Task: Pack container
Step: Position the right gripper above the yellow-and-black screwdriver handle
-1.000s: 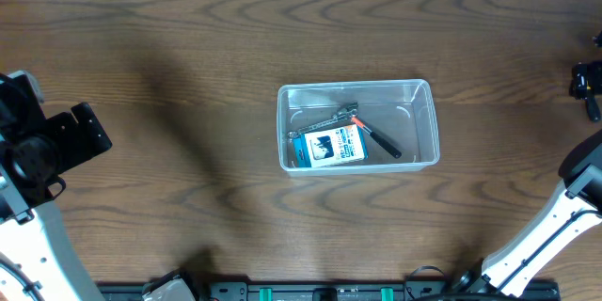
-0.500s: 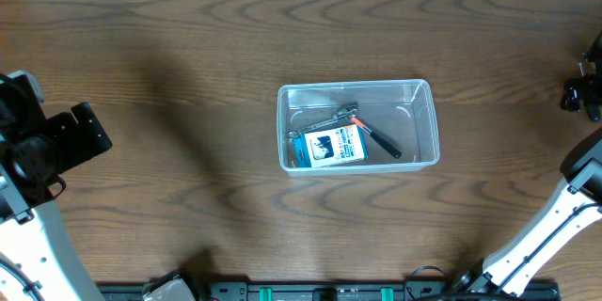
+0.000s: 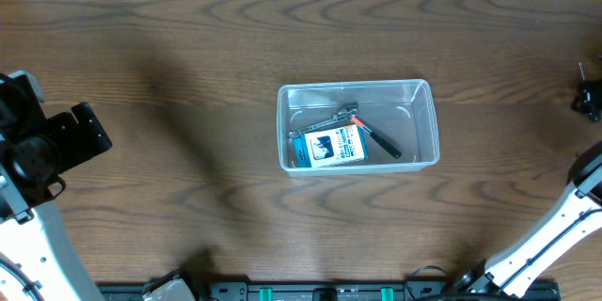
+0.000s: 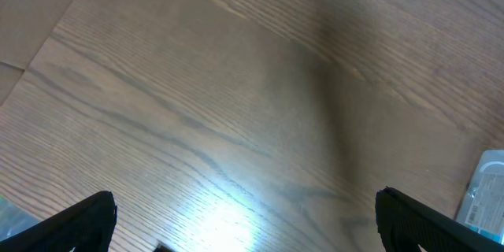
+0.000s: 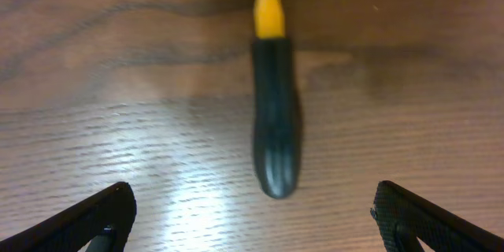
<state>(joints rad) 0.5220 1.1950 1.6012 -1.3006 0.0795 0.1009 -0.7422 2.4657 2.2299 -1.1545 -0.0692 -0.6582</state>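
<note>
Dark wood-grain table (image 3: 188, 38); the clear plastic rectangular container (image 3: 409, 118) sits between the two grippers, well apart from each. Inside: small blue-and-white box (image 3: 326, 148), grey metal tool (image 3: 324, 120), black-handled tool with orange neck (image 3: 381, 141). Fingers of the left gripper (image 4: 244, 216) spread wide, empty. Same for the right gripper (image 5: 252, 209); black-handled screwdriver with yellow collar (image 5: 273, 126) lies just ahead of it. Since a second ago the right gripper has shifted slightly; container unmoved.

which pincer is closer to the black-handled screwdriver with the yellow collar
Right. The right pincer hovers open just above the black-handled screwdriver on the wooden table. The left pincer is on the far side of the clear rectangular plastic tub.
</note>
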